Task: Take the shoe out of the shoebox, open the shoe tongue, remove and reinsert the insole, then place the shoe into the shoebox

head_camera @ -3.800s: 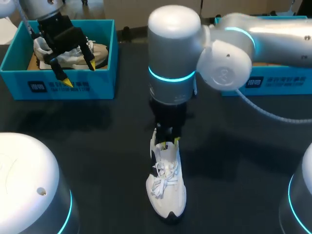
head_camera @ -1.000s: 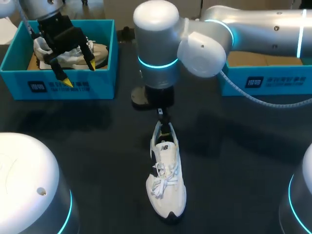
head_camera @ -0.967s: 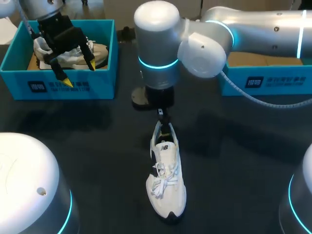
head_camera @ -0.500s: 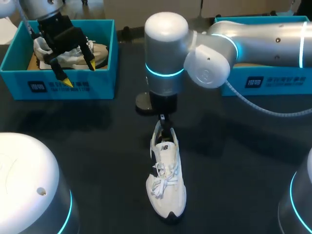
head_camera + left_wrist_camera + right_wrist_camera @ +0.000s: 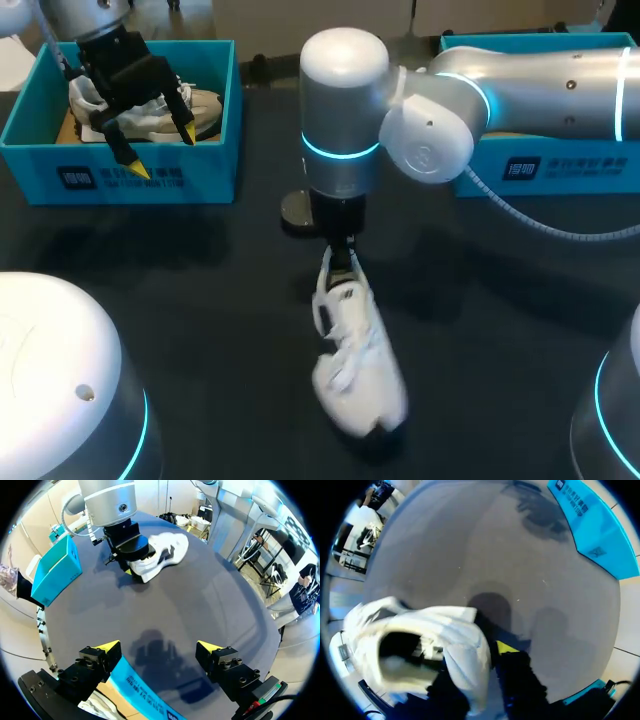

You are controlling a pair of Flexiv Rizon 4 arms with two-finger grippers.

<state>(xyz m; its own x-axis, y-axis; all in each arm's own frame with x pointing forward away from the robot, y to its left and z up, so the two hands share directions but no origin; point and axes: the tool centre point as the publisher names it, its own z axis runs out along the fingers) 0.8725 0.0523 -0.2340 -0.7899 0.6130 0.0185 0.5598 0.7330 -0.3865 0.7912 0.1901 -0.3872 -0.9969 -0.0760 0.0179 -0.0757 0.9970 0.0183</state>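
Where fingers meet, right gripper [image 5: 340,262]: clamped on shoe [image 5: 358,375] heel rim
Left gripper [image 5: 159,647]: spread wide, shoebox [image 5: 142,687] wall beneath

I work over one table [image 5: 200,300]. Its top is dark, matte and uniform: near black in the head view, grey-blue in my wrist views. Soft, blurred shadows lie on the table's top near its middle and toward its far edge.

Bright overhead light; soft shadows pooled on dark table [image 5: 220,300].
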